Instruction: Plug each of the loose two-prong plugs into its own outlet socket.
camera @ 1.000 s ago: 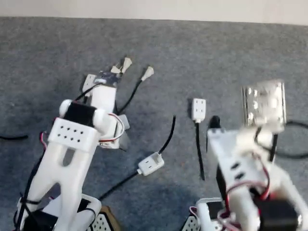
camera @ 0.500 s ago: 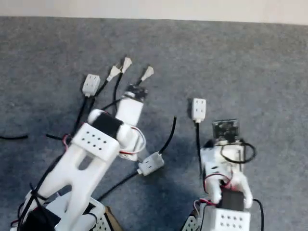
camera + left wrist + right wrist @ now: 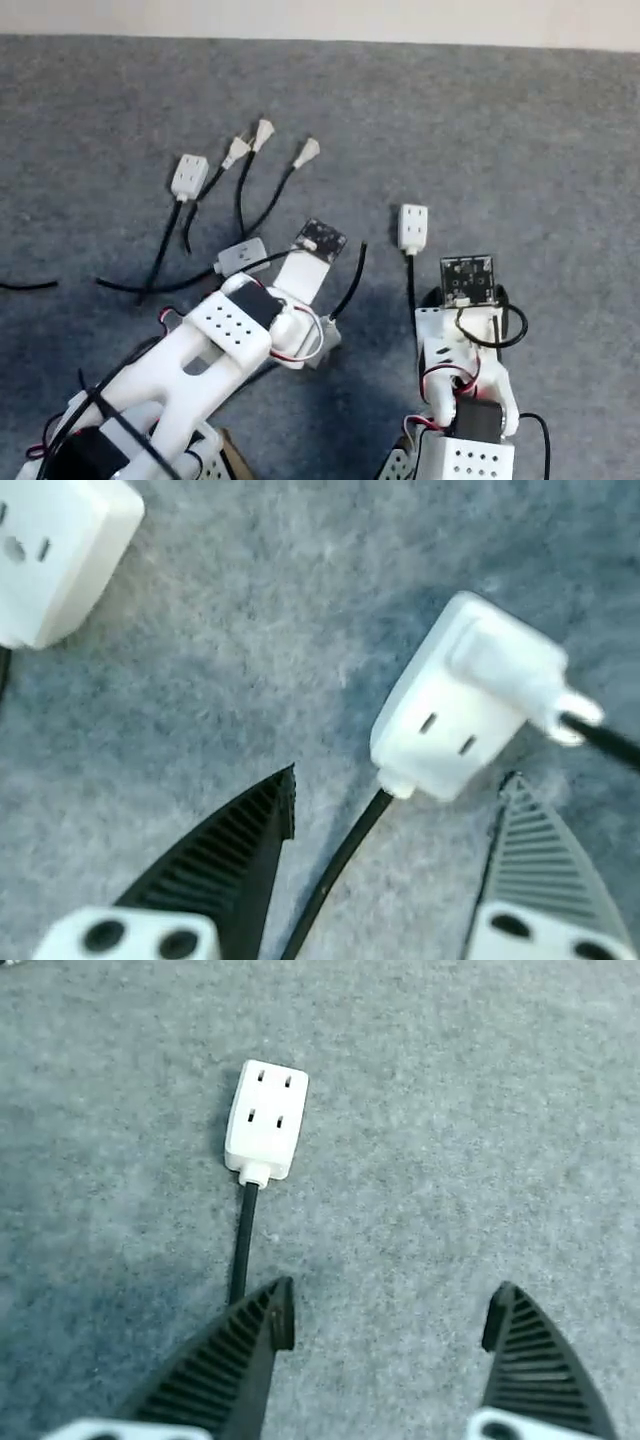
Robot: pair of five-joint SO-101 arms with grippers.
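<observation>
Three loose two-prong plugs (image 3: pixel 264 132) on black cords lie together at the back left of the grey carpet. A white outlet socket (image 3: pixel 465 715) lies just past the tips of my left gripper (image 3: pixel 400 780), which is open; its cord (image 3: pixel 335 875) runs back between the fingers. In the high view the left arm covers most of this socket (image 3: pixel 327 343). My right gripper (image 3: pixel 390 1315) is open and holds nothing. Another socket (image 3: pixel 265 1120) lies a short way ahead of it, seen from above at the middle (image 3: pixel 412 227).
One more socket (image 3: pixel 189 176) lies at the far left by the plugs, and a white block (image 3: pixel 240 256) on a cord sits beside the left arm. A socket's corner (image 3: pixel 50 550) shows at the left wrist view's edge. Black cords (image 3: pixel 350 280) cross the carpet.
The left arm swung from the plugs at the back left toward the front middle, over a socket. The right arm came down lower and now points at the middle socket.
</observation>
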